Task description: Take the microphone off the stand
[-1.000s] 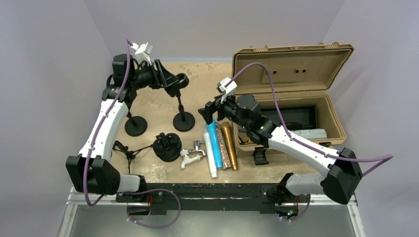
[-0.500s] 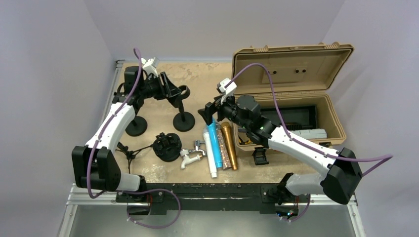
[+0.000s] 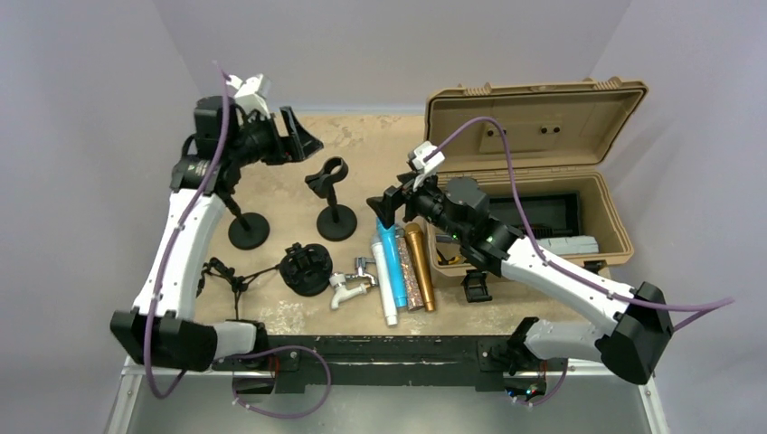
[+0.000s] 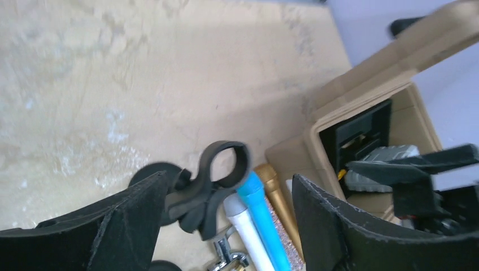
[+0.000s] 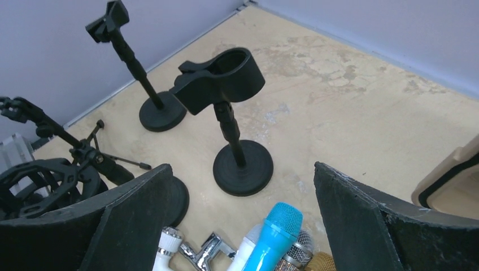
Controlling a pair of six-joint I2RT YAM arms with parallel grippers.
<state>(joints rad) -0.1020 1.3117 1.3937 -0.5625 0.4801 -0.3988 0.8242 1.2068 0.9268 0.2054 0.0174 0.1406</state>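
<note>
The black stand (image 3: 333,194) rises mid-table, and its ring clip (image 4: 219,168) holds nothing. White, blue (image 3: 392,258), glittery and gold (image 3: 419,267) microphones lie side by side on the table in front of it. My left gripper (image 3: 301,140) hovers up and left of the clip, open, with nothing between its fingers; the left wrist view looks down past the clip onto the blue microphone (image 4: 264,219). My right gripper (image 3: 387,208) hangs open above the microphone heads, and the right wrist view shows the stand's clip (image 5: 223,76) and the blue microphone (image 5: 272,234).
A second thinner stand (image 3: 248,226) is to the left. A black shock mount (image 3: 306,268) with a cable and a chrome tap (image 3: 355,278) lie near the front. An open tan case (image 3: 543,194) fills the right side, close to my right arm.
My left gripper, which was shut on the stand's clip, has opened and pulled back up and left. The clip is free now. My right arm shifted only slightly.
</note>
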